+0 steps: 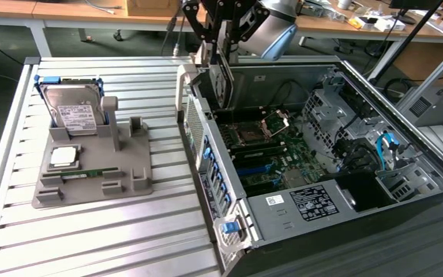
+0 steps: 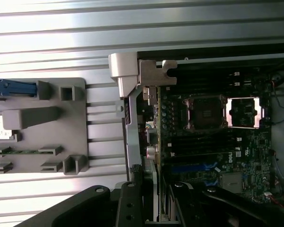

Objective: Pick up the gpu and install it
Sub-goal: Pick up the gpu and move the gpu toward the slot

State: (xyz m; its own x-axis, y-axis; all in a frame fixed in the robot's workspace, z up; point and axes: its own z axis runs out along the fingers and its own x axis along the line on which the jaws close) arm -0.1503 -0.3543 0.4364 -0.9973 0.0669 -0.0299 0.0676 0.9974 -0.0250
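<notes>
Currently your tool [image 1: 220, 55] is clamped on the gpu [image 1: 220, 86], which hangs on edge at the rear wall of the computer case [image 1: 194, 124]. Lower it plumb, with the silver bracket [image 2: 131, 123] flush against that wall.

The fixture tray [image 1: 129, 173] lies on the slatted table [image 1: 90, 242], at the exterior view's left. In the far part of the tray the hard drive [image 1: 75, 112] stands upright in its holder. Nearer to the camera lies 1 CPU [image 1: 64, 156], and just in front of it 1 memory stick [image 1: 83, 173] lies in a slot. The open computer case [image 1: 206, 150] lies on its side at the exterior view's right, near the tray but apart from it. The motherboard [image 1: 271, 156] lies flat on the bottom of the case, with the CPU socket [image 1: 254, 135] in its far half. The gpu [image 1: 217, 86] hangs on edge in the gripper [image 1: 220, 55], above the far end of the case wall that faces the tray. Desks [image 1: 75, 8] stand behind the table.
</notes>
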